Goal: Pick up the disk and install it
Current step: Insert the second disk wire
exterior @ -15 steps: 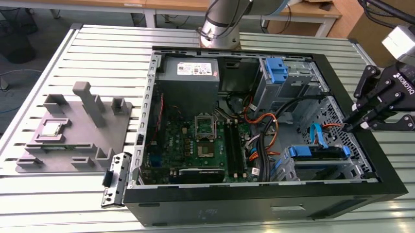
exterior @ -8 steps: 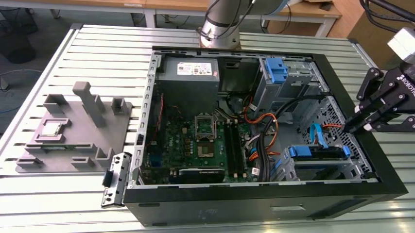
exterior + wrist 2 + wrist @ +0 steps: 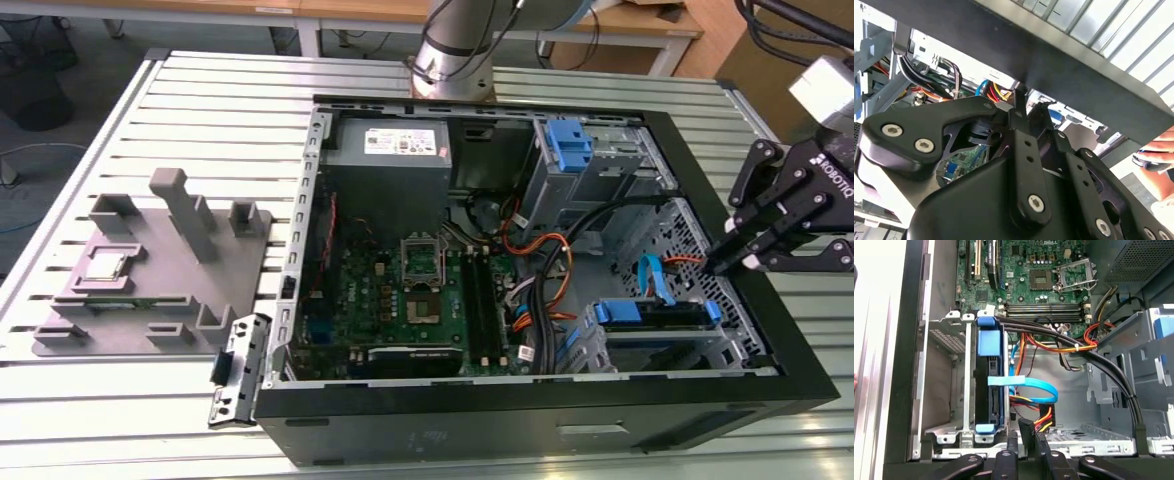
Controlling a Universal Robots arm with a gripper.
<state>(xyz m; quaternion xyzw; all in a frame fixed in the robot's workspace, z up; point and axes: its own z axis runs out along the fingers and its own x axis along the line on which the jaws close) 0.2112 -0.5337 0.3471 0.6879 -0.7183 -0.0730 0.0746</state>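
Disk (image 3: 988, 385) sits edgewise in the case's drive cage (image 3: 944, 390); gripper (image 3: 742, 262) fingers part shut, holding a black cable connector

Matt black metal computer case (image 3: 534, 425); ribbed bare aluminium desk (image 3: 200, 110); glossy blue plastic bracket on disk (image 3: 989, 385); matt black pincer (image 3: 747, 262); matt grey plastic fixture (image 3: 147, 270).
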